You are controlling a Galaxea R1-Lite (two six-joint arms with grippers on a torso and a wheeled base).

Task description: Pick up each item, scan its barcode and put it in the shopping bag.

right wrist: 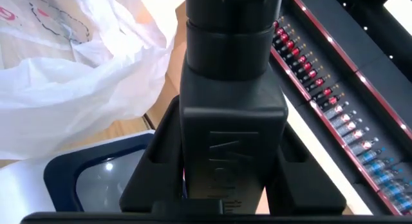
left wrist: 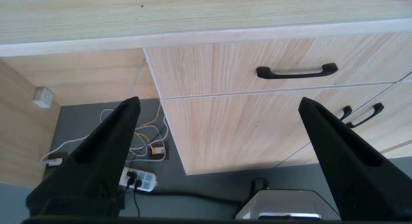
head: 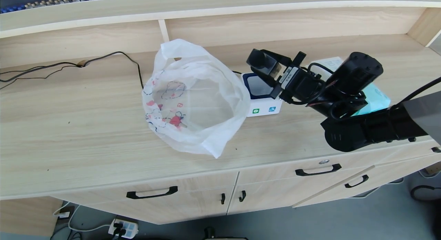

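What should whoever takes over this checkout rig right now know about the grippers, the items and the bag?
Right gripper: shut on a black item, held over the scanner beside the shopping bag.
Left gripper: open, empty, held above counter height in front of the counter.
Shopping bag: open on the counter, nothing visible inside.
Waiting: a teal pack and a white item on the counter behind the right arm.
Done: black item picked up; whether it has scanned cannot be told.
Left: bag it, then scan and bag the other two.
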